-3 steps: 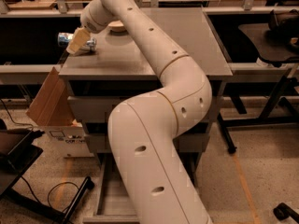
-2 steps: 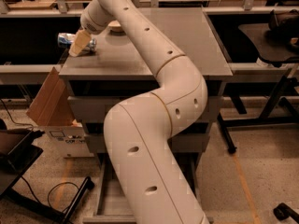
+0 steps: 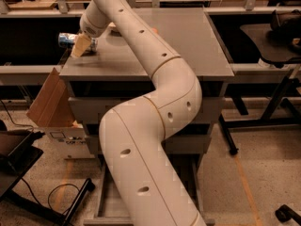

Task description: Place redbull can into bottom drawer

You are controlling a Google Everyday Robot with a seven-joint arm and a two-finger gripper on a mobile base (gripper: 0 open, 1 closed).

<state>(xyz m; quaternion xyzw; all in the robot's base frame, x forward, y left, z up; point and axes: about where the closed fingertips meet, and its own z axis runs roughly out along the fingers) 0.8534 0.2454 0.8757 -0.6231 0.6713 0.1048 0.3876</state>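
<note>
The redbull can (image 3: 66, 39), blue and silver, lies sideways at the far left edge of the grey cabinet top (image 3: 188, 46). My gripper (image 3: 81, 45) is at that corner, its tan fingers (image 3: 80, 46) closing around the can's right end. The bottom drawer (image 3: 104, 199) is pulled out at the foot of the cabinet. Only its left wall, a strip of floor and part of its right wall show; my arm hides the remainder.
A cream bowl (image 3: 113, 28) peeks out behind my arm on the cabinet top. The two upper drawers (image 3: 87, 109) are shut. An open cardboard box (image 3: 49, 105) stands left of the cabinet, a black stand (image 3: 28, 173) below it, and a chair (image 3: 277, 36) to the right.
The gripper and can have stayed at the far left corner. My arm's elbow and lower link have swung slightly left.
</note>
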